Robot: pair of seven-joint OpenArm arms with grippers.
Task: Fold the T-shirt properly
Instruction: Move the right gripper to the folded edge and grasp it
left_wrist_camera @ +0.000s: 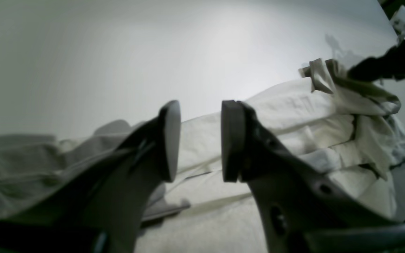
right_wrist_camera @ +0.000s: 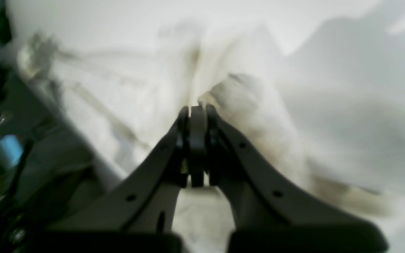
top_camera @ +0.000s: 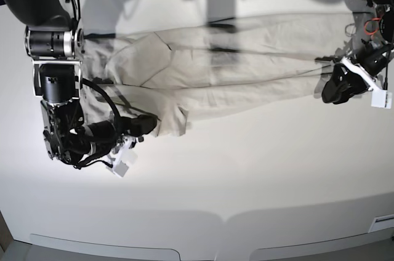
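Pale cotton of the T-shirt (top_camera: 234, 58) sits pinched in my right fingers (right_wrist_camera: 198, 112); my left fingers (left_wrist_camera: 202, 140), apart, should clamp their hem; lift level across the worktop (top_camera: 246, 175).

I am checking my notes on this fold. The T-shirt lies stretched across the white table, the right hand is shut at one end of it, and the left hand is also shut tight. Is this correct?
Not quite. The left hand is open: the left wrist view shows a clear gap between its fingers, with nothing in it. The rest holds: the T-shirt lies stretched across the white table, and the right hand is shut at one end.
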